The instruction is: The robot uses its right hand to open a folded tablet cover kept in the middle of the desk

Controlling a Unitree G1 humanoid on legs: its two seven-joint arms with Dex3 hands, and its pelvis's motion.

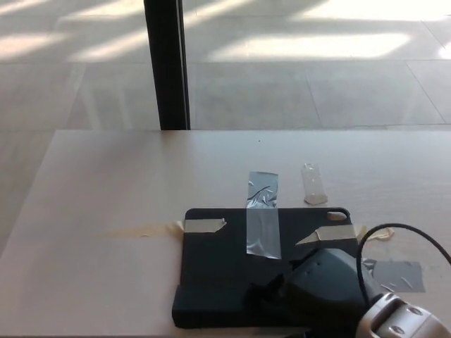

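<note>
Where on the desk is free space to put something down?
The desk is bare along its far edge and on the left of the tablet cover. The near right is crowded: the right hand on the cover, tape strips and a cable.

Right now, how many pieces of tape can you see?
6: clear strip over cover's far edge, beige at its left corner, beige right, loose clear beyond, grey right, faint left.
</note>
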